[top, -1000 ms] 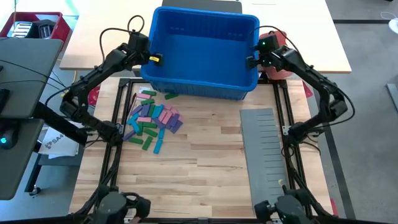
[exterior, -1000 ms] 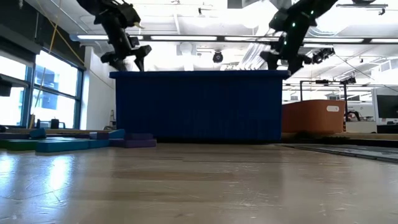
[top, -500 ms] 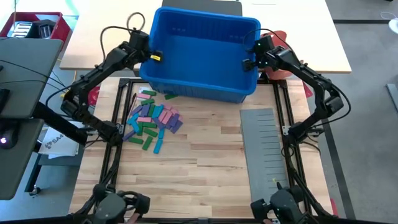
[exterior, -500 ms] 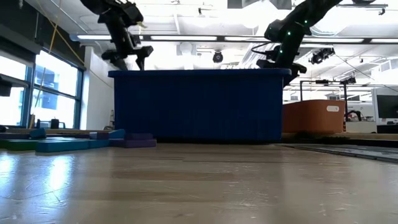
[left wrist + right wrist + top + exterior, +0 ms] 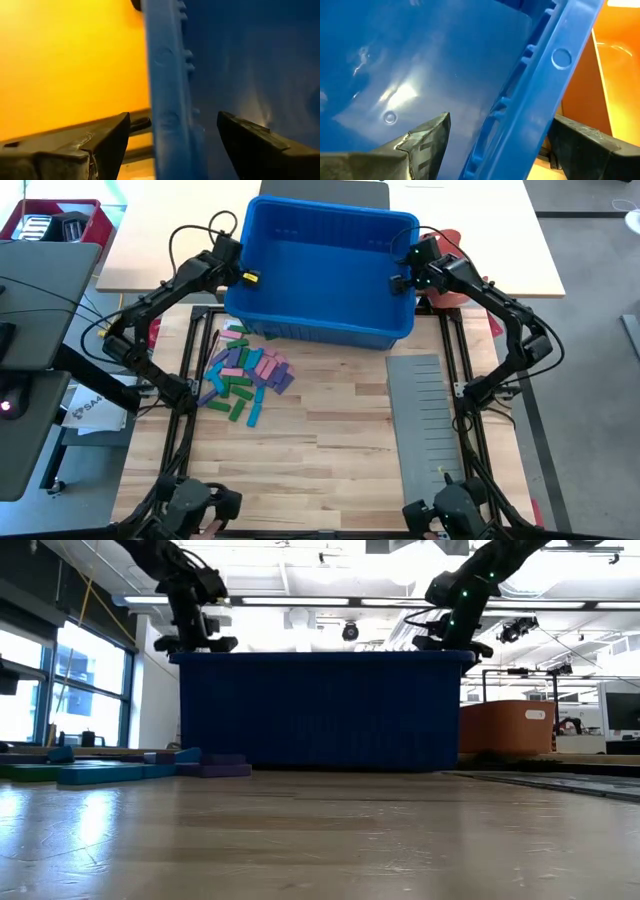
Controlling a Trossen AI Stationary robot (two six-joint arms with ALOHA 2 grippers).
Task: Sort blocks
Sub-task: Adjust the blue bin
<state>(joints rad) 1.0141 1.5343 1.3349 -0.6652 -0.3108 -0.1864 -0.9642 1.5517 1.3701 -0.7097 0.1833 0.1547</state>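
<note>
A big blue bin (image 5: 320, 270) stands on the table's far middle. My left gripper (image 5: 243, 275) is open astride the bin's left rim (image 5: 167, 100), one finger inside and one outside, with gaps on both sides. My right gripper (image 5: 405, 270) is open astride the right rim (image 5: 530, 100) in the same way. The blocks (image 5: 245, 375), green, pink, purple and blue, lie in a loose pile on the wood in front of the bin's left half; the low view shows them at the left (image 5: 130, 768).
A grey slotted divider sheet (image 5: 425, 420) lies flat at the right. An orange-red tray (image 5: 505, 725) stands beside the bin's right side. A red box (image 5: 50, 220) sits far left, off the work surface. Bare wood reaches to the near edge.
My right gripper has moved down a little over the bin's right rim. My left gripper has come down over the left rim. The bin has shifted a little toward the near edge.
</note>
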